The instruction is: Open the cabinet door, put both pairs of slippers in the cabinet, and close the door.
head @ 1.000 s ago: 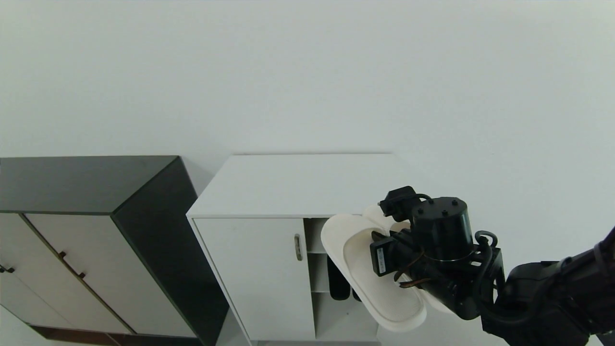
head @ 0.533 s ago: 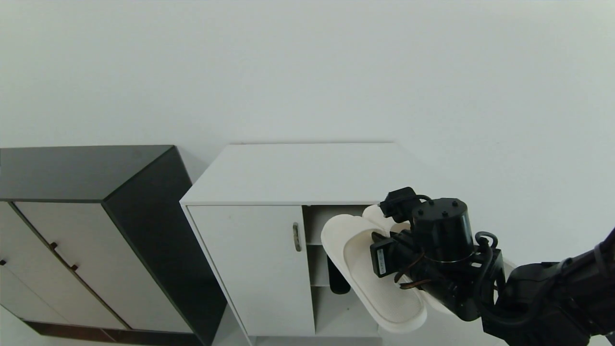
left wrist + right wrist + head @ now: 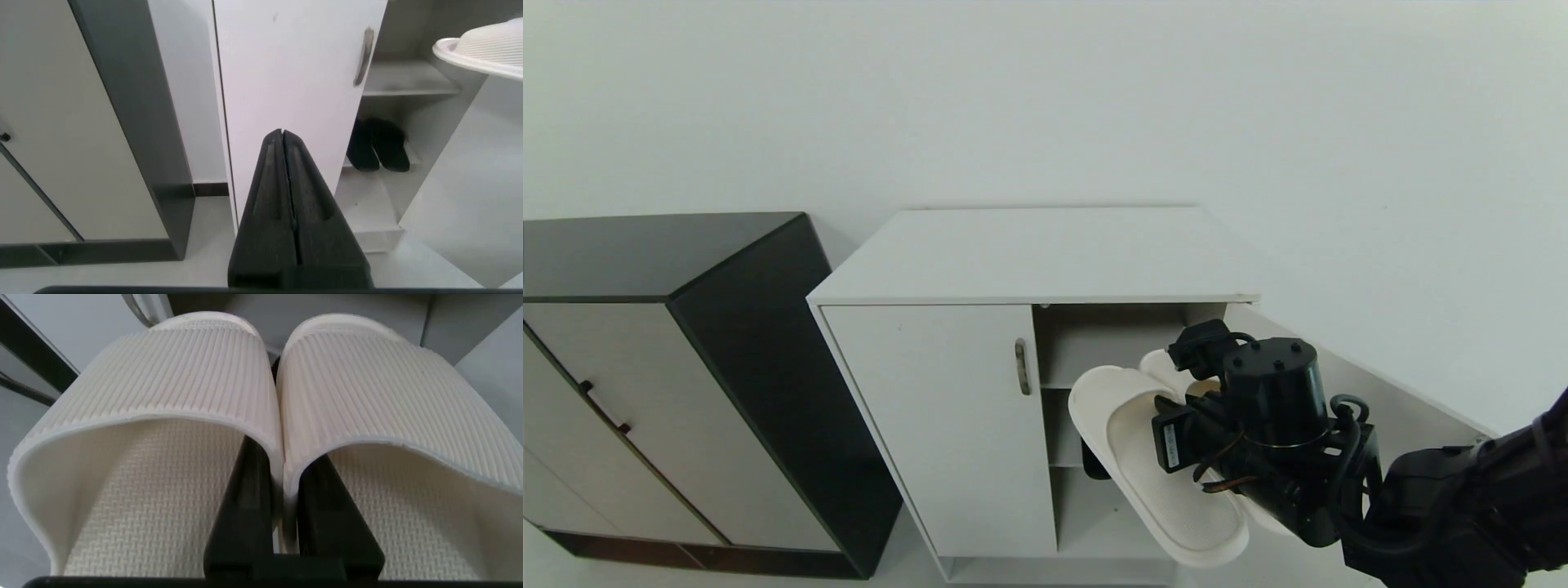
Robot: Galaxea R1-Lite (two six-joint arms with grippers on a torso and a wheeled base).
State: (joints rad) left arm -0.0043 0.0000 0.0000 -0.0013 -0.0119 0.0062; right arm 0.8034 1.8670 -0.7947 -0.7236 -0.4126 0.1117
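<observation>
Left gripper [image 3: 282, 135] pressed shut, empty, low before the cabinet's [image 3: 1029, 253] closed left door [image 3: 931, 416]. Right bay open, with black slippers [image 3: 377, 147] in the middle compartment. My right gripper [image 3: 1176, 412] pinches the cream slippers [image 3: 1160, 490] by their inner walls, toes towards the opening, just outside it. Judgement: feed toes first onto a free shelf, keep level, mind the open door [image 3: 1413, 408]. The pair has ribbed straps and textured insoles and hangs side by side
</observation>
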